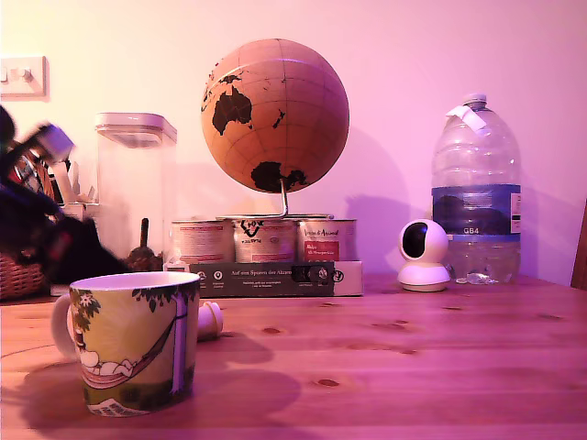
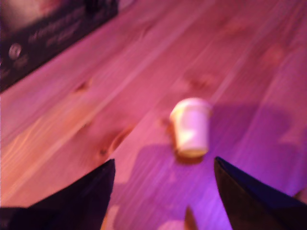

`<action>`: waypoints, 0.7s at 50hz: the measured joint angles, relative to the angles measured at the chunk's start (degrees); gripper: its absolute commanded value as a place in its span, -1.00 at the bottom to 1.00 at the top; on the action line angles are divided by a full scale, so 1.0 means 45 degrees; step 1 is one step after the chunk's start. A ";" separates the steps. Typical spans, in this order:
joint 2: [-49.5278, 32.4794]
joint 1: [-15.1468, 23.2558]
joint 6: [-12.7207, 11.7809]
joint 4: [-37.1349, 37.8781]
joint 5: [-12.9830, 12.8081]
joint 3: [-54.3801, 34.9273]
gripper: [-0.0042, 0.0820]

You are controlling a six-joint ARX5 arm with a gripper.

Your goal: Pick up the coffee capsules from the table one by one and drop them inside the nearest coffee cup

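The coffee capsule [image 2: 191,127] lies on its side on the table [image 2: 144,72], just ahead of the pincer [image 2: 164,179] and roughly midway between its two dark fingers [image 2: 91,191], touching neither; the jaws stand spread wide with bare wood between them, so the pincer is open and grips nothing; the wrist view is smeared by blur, so the capsule's rim and any marking on it are hard to make out, and only the fingers' tips show, the rest cut off at the picture's edge; beyond the capsule, further from the pincer, a dark box with pale lettering [image 2: 53,33] is too soft to read in that view; in the exterior view the capsule [image 1: 210,321] is half hidden behind the coffee cup [image 1: 133,344], which stands upright near the front of the table [image 1: 413,367] with its white handle turned to that view's left and its hammock picture facing the camera; the arm [image 1: 37,215] is a dark motion-blurred mass at that view's left edge, and the pincer itself cannot be picked out there; the tabletop is light plank wood with dark knots and clear grain, washed in pink-purple light; behind it stand a cork globe [image 1: 275,115] on round labelled tins [image 1: 264,240], a clear lidded container [image 1: 136,188], a wicker basket [image 1: 20,275] cut off at the edge, a white round-headed camera [image 1: 424,255] and a large water bottle [image 1: 476,192], against a plain wall with a light switch [image 1: 23,76].
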 measured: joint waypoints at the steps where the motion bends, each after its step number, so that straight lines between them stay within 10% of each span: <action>1: 0.0000 -0.0015 0.0000 -0.0010 -0.0063 0.0000 0.47; 18: 0.0000 -0.0238 -0.0073 -0.0126 -0.0253 0.0000 0.47; 35: 0.1355 -0.0364 -0.0374 -0.0777 0.0782 0.1506 0.46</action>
